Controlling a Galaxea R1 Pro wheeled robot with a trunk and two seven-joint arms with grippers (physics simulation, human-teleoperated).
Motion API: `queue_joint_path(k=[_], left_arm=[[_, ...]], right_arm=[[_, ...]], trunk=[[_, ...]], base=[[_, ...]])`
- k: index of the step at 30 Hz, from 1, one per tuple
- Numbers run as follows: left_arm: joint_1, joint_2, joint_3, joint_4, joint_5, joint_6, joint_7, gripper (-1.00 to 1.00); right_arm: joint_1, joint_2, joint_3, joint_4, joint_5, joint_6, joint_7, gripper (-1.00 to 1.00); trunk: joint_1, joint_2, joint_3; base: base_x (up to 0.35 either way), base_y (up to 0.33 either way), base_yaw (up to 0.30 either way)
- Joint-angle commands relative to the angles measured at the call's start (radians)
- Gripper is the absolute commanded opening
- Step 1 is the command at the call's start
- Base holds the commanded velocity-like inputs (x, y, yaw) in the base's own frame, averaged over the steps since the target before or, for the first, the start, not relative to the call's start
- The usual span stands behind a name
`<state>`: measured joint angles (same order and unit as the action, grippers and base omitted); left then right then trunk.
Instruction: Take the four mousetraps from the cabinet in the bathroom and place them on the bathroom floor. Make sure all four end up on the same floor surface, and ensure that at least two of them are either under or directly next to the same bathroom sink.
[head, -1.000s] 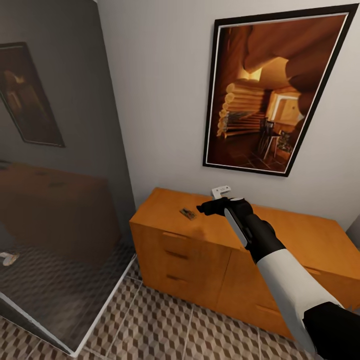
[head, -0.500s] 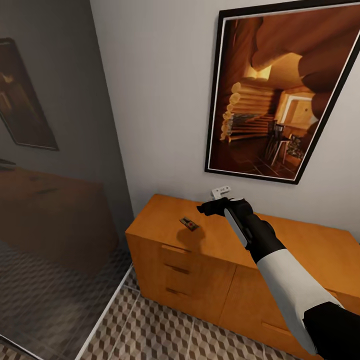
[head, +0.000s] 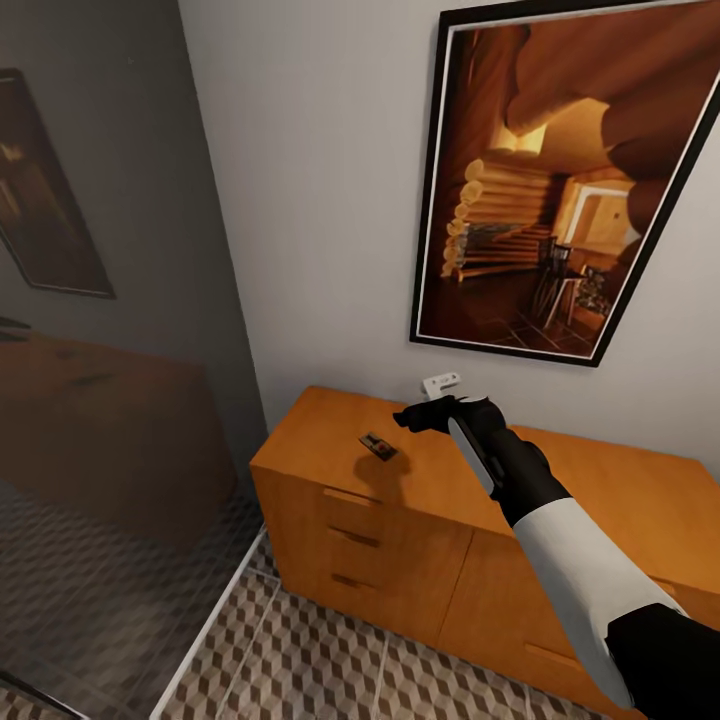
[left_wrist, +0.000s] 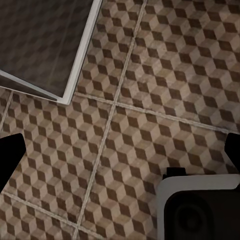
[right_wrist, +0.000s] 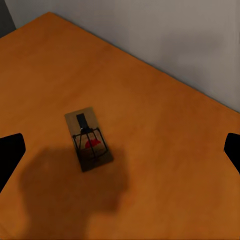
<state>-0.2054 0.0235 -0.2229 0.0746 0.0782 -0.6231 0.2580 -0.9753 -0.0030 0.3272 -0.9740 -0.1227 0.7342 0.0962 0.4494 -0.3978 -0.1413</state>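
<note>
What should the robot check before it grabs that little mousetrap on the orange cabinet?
1. Mousetrap in sight: ok, it lies flat on the cabinet top, alone.
2. Right tool near it: ok, it is above the cabinet top, beside the trap, not touching it.
3. Right tool open: ok, both finger tips show wide apart at the edges of the right wrist view, nothing between them.
4. Tool lined up over the trap: ok, the trap sits between the fingers, though tilted.
5. Left tool free: ok, open above the bathroom floor, holding nothing.
6. Other three mousetraps: cannot tell where they are.
</note>
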Motion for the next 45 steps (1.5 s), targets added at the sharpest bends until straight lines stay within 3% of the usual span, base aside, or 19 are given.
queue_joint_path(k=[1, 33, 36, 45], left_arm=[[-0.002, 0.0, -0.009, 0.004, 0.008, -0.006, 0.001, 1.0], [-0.002, 0.0, -0.009, 0.004, 0.008, -0.006, 0.001, 1.0], [-0.002, 0.0, -0.009, 0.004, 0.008, -0.006, 0.001, 1.0], [-0.002, -0.001, -0.009, 0.004, 0.008, -0.006, 0.001, 1.0]], right_arm=[[-0.001, 0.0, 0.001, 0.0, -0.008, 0.004, -0.003, 1.0], [-0.002, 0.0, 0.005, 0.003, -0.006, 0.004, -0.001, 1.0], [-0.001, 0.0, 0.025, 0.003, -0.006, 0.003, 0.005, 1.0], [-0.002, -0.001, 0.148, 0.003, -0.006, -0.034, 0.068, 1.0]], trunk=[[0.001, -0.002, -0.003], [0.001, -0.002, -0.028], [0.001, -0.002, -0.028], [0.001, -0.002, -0.028]], base=[[0.0, 0.0, 0.0], [0.0, 0.0, 0.0], [0.0, 0.0, 0.0], [0.0, 0.0, 0.0]])
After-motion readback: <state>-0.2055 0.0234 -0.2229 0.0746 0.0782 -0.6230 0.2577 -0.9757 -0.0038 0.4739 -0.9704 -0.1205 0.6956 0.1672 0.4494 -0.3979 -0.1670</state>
